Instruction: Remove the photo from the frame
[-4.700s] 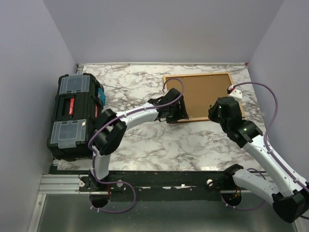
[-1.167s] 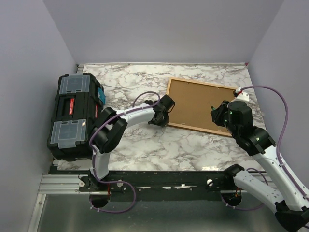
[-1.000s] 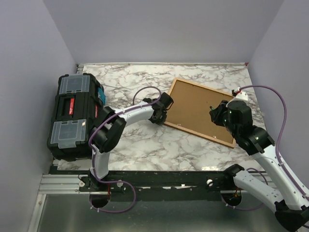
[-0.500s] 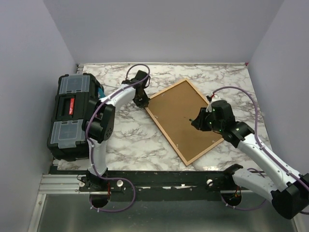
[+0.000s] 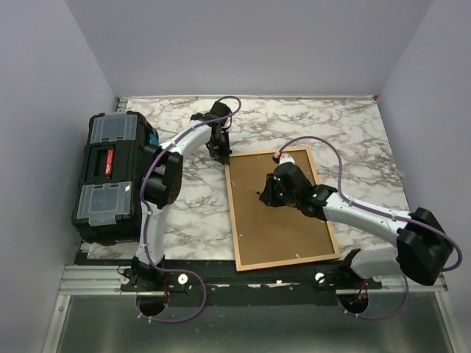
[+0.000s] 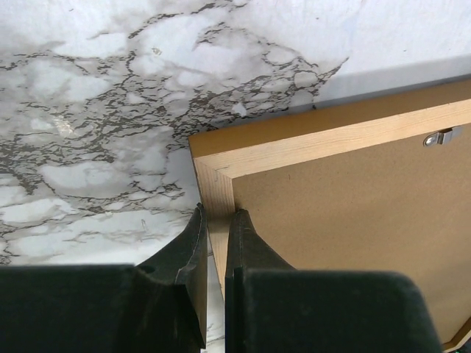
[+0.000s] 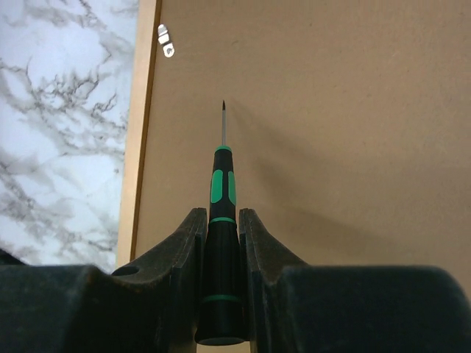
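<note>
The frame [image 5: 232, 213] lies face down near the table's front edge, with its brown backing board [image 5: 283, 235] up. The photo is hidden under the board. My left gripper [image 5: 220, 152] is shut on the frame's far left corner. In the left wrist view its fingers [image 6: 218, 220] pinch the pale wooden rail [image 6: 309, 151]. My right gripper [image 5: 265, 197] hovers over the far part of the board, shut on a black and green screwdriver [image 7: 221, 191]. The screwdriver's tip points along the backing board [image 7: 353, 147], short of a small metal clip [image 7: 166, 40].
A black toolbox [image 5: 110, 176] stands at the table's left edge. Another metal clip [image 6: 440, 137] sits on the frame's far rail. Grey walls close in the left, back and right. Bare marble table [image 5: 353, 140] lies to the right of the frame.
The frame has swung round its held corner, its long side now running toward the near edge. My right gripper moved left with the screwdriver, staying over the board.
</note>
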